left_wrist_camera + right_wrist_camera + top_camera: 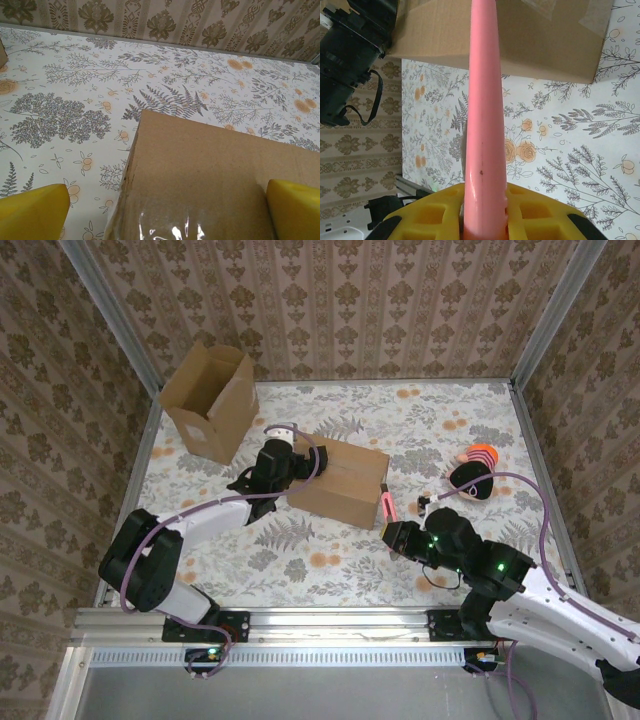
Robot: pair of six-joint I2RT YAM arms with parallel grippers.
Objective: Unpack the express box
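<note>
The express box [338,480] is a shut brown carton lying mid-table, sealed with clear tape [172,227]. My left gripper [268,468] stands open at the box's left end, its yellow fingers [32,212] on either side of the box corner [210,170]. My right gripper [393,532] is shut on a pink stick-like tool [385,504]. In the right wrist view the pink tool [485,115] rises from between the yellow pads [427,215], its tip out of the top of the view.
A second cardboard box [210,400] stands open at the back left. A black and orange object [474,474] lies at the right. The left arm's black wrist [350,55] sits beside the box. Patterned walls ring the flowered table [440,420].
</note>
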